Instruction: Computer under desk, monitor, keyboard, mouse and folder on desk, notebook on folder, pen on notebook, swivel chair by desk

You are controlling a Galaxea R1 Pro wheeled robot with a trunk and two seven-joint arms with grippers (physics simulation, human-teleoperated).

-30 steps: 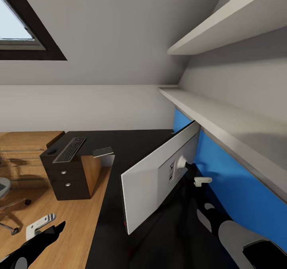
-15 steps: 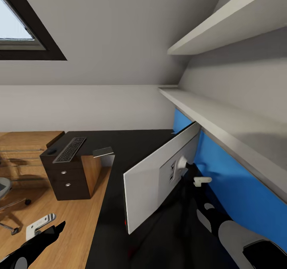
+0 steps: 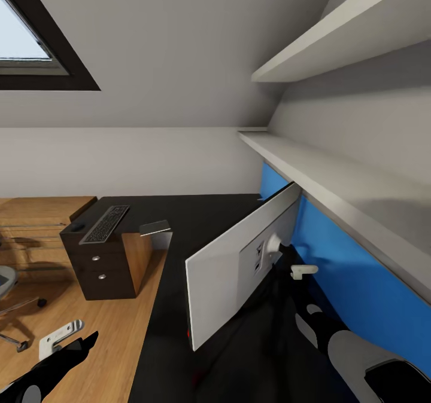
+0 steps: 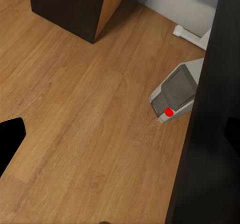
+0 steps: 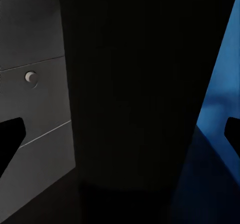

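The monitor (image 3: 239,265) already stands on the desk (image 3: 197,217), near its back edge, tilted, white back showing. The keyboard (image 3: 105,223) lies on the desk's far end, well apart from the monitor. The computer (image 4: 176,92) sits under the desk's edge, so that part looks done. Mouse, folder, notebook and pen are left. The right gripper (image 5: 120,134) is wide open and holds nothing. The left gripper (image 3: 51,364) is open and holds nothing too.

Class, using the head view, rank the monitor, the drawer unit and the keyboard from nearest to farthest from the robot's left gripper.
1. Monitor, across on the right.
2. Drawer unit, beyond the left gripper, on the floor.
3. Keyboard, on the desk above the drawers.
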